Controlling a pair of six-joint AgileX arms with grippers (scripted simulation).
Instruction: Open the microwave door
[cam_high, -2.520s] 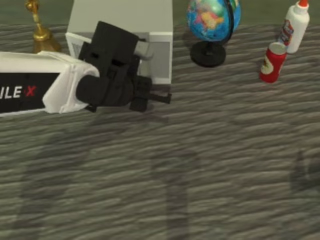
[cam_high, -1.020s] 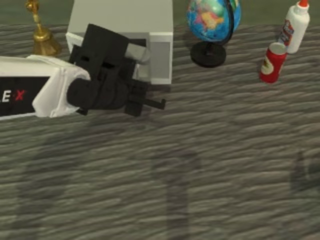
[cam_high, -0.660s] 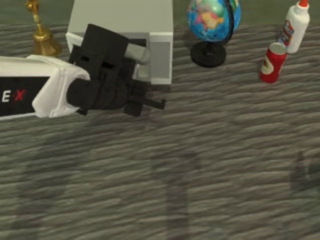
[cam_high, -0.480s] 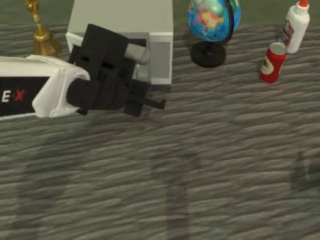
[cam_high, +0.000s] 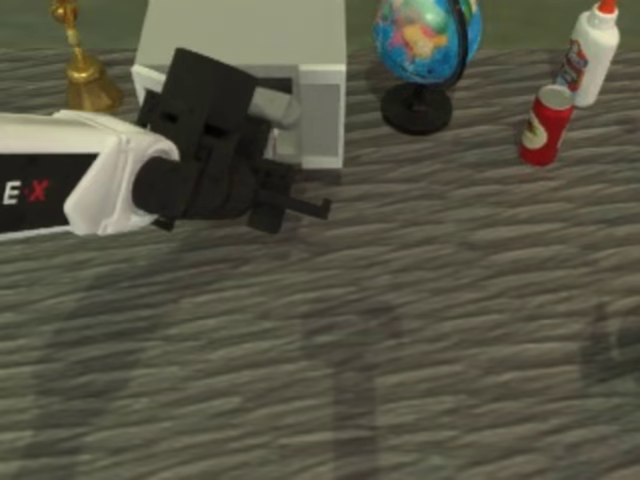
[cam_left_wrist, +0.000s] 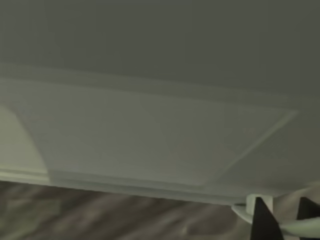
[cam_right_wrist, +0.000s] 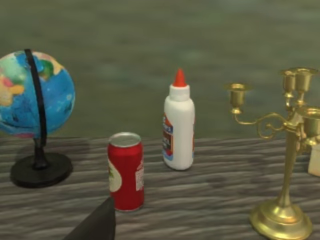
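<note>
At the back left of the counter (cam_high: 420, 330) stands the microwave (cam_high: 245, 35), its front facing the near side. The left arm reaches in from the left edge, and its gripper (cam_high: 290, 205) sits low in front of the microwave door (cam_left_wrist: 150, 140), close against the front face. In the left wrist view the door fills nearly the whole picture as a pale panel with a lighter window, and two dark fingertips (cam_left_wrist: 262, 220) stand on either side of a thin pale handle (cam_left_wrist: 300, 227) at the door's lower edge; whether they actually pinch it I cannot tell. How far the door has swung, if at all, is hidden by the arm. A gold bell (cam_high: 80, 60) stands just left of the microwave, a globe (cam_high: 425, 45) just right of it, and a red can (cam_high: 545, 125) and a glue bottle (cam_high: 590, 50) stand together near the right back corner. The right arm is parked off the top view; only a dark finger tip (cam_right_wrist: 95, 225) shows in its own wrist view.
</note>
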